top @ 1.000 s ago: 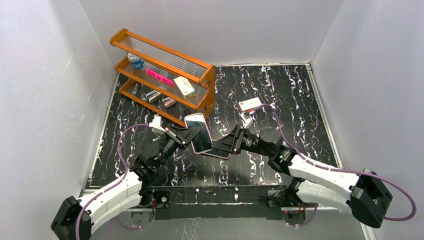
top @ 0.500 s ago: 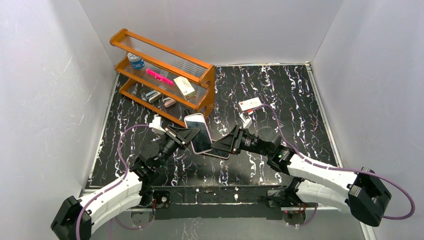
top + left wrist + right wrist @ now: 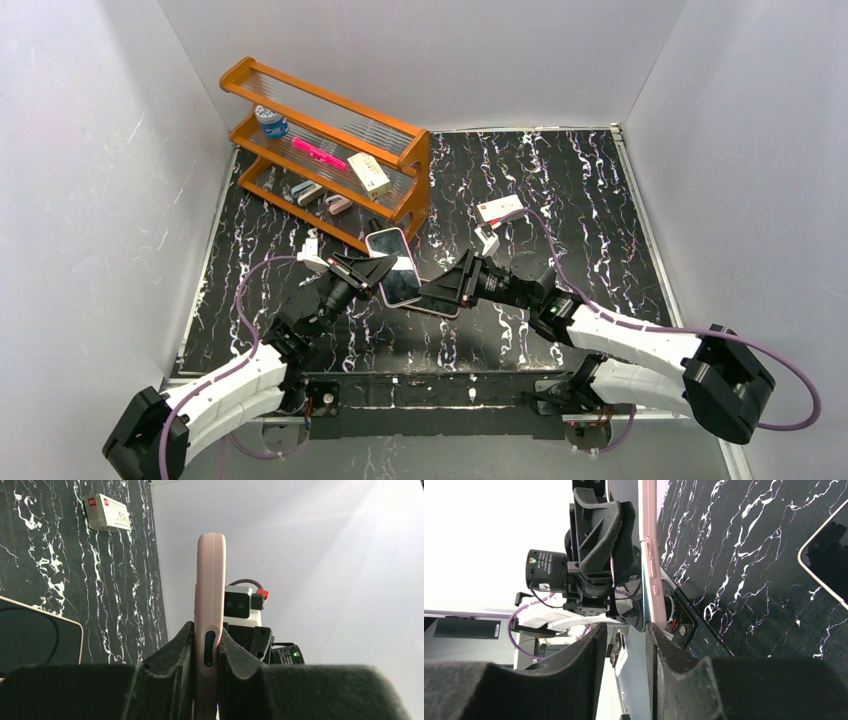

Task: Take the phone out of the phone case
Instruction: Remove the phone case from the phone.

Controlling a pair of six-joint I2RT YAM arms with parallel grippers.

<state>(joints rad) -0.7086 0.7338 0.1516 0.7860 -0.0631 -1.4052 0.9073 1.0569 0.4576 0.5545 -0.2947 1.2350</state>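
My left gripper [image 3: 383, 272] is shut on a phone in a pink phone case [image 3: 392, 262] and holds it off the table. In the left wrist view the case [image 3: 211, 580] stands edge-on between the fingers [image 3: 177, 650], clamped at a side button. My right gripper [image 3: 458, 283] faces it from the right, open. In the right wrist view the case's pink edge [image 3: 650, 555] runs up from my right gripper [image 3: 626, 627], with the phone's lower corner just beyond the fingertips and nothing gripped. Whether the phone has come loose from the case cannot be told.
A second dark phone [image 3: 437, 303] lies flat on the black marbled table under the grippers. At the back left an orange shelf [image 3: 330, 150] holds a bottle [image 3: 270, 122], a pink marker [image 3: 318, 153] and a box [image 3: 368, 173]. A small white box lies behind the right arm.
The right arm has crept a little left toward the held phone, and its jaws have narrowed slightly. The left gripper keeps its grip, with the phone in about the same place.
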